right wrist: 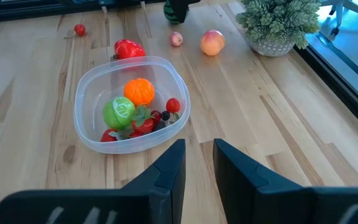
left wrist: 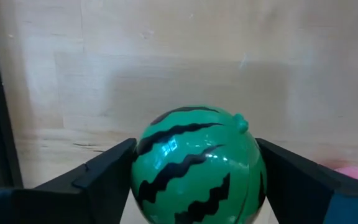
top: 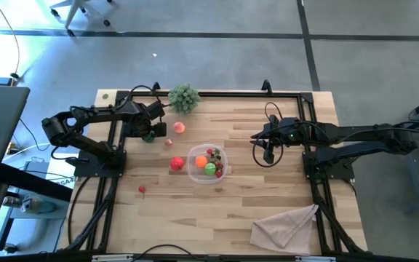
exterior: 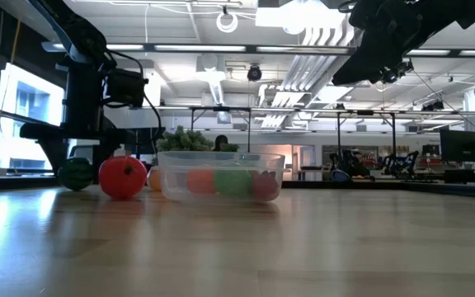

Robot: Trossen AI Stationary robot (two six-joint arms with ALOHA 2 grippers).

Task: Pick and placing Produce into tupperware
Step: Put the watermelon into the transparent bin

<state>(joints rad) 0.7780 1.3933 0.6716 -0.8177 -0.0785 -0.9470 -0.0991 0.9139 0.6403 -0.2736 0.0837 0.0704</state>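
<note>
Well left of the tupperware [top: 207, 163], the left end effector [left wrist: 194, 171] brackets the toy watermelon [left wrist: 196, 165], fingers closed on either side, gripping it, while the right end effector [right wrist: 197, 163] waits narrowly parted.

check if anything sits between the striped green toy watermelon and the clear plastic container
Partly. The watermelon sits between the left gripper fingers; a small pink fruit and a red fruit lie roughly between it and the container. Both are low, so a lifted carry should clear them.
</note>
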